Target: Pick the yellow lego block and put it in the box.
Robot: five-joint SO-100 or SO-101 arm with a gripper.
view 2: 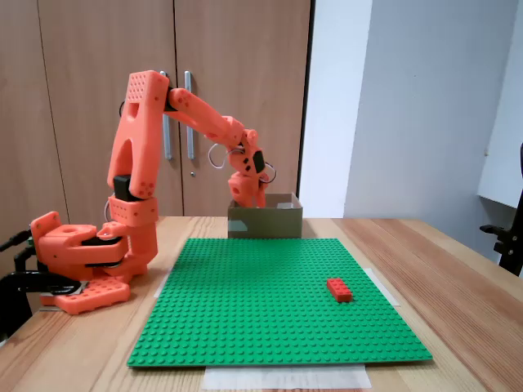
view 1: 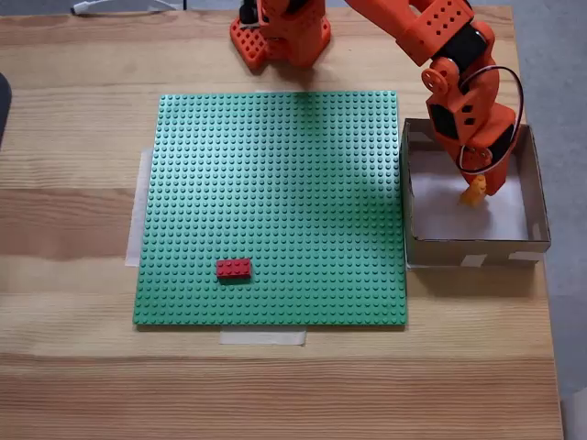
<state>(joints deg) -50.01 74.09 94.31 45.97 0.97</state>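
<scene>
The yellow lego block point(view 1: 473, 193) hangs tilted between the tips of my orange gripper point(view 1: 478, 181), which is shut on it. Both are inside the walls of the box point(view 1: 420, 246), above its white floor, at the right edge of the table in a fixed view. From the side, in a fixed view, the gripper point(view 2: 250, 198) points down into the brown box point(view 2: 274, 222) behind the green plate. The box wall hides the block there.
A red brick point(view 1: 233, 268) sits on the green studded baseplate point(view 1: 275, 183), near its front left; from the side the red brick point(view 2: 339, 289) lies at the plate's right. The arm's base point(view 1: 280, 32) stands behind the plate. Tape strips hold the plate's edges.
</scene>
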